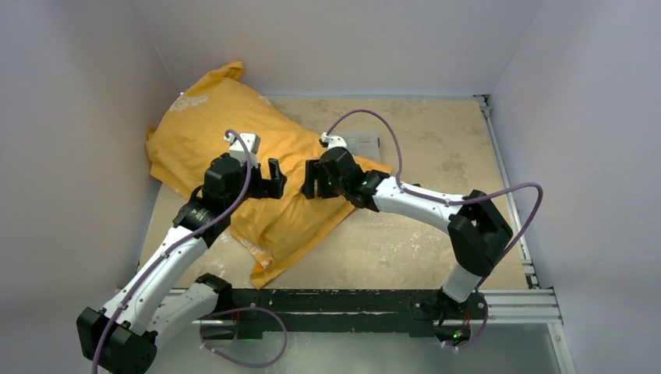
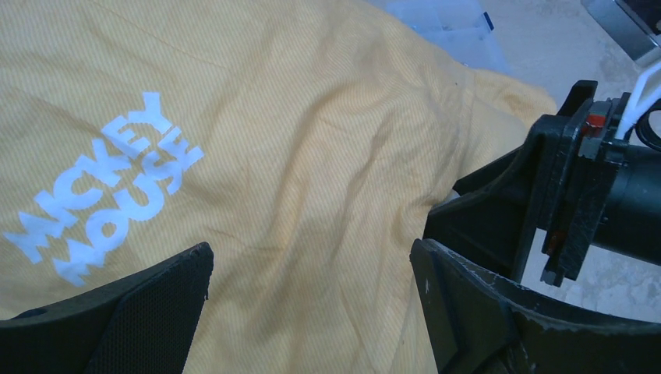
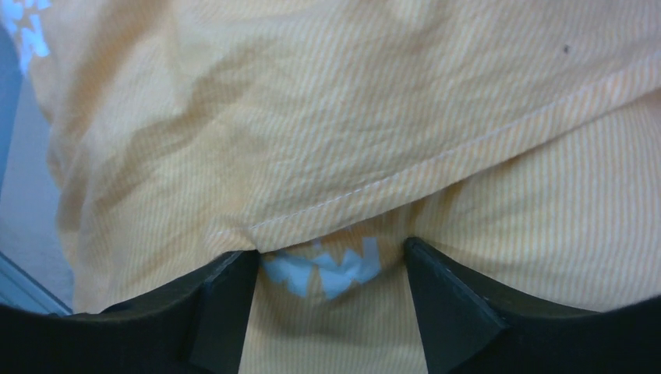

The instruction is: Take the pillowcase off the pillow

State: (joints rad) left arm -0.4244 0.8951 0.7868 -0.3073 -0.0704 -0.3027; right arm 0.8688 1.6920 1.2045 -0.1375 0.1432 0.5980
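Note:
The orange pillowcase (image 1: 234,148) lies at the back left of the table, plump toward the far left corner and flatter toward the front. White "MICKEY MOUSE" lettering shows on it in the left wrist view (image 2: 312,140). My left gripper (image 1: 273,178) is open just above the fabric (image 2: 312,257), with nothing between its jaws. My right gripper (image 1: 310,181) faces it, open, its tips against a stitched hem of the pillowcase (image 3: 436,156) with fabric bulging between them (image 3: 331,253). A pale corner with a blue bit (image 2: 452,27) pokes out past the fabric's edge and belongs to a clear plastic box; the pillow is hidden inside the pillowcase.
The two grippers stand close together, tip to tip, and the right one shows in the left wrist view (image 2: 561,187). White walls close in the left, back and right. The beige tabletop (image 1: 436,156) stretches to the right, with a metal rail (image 1: 507,195) along its right edge.

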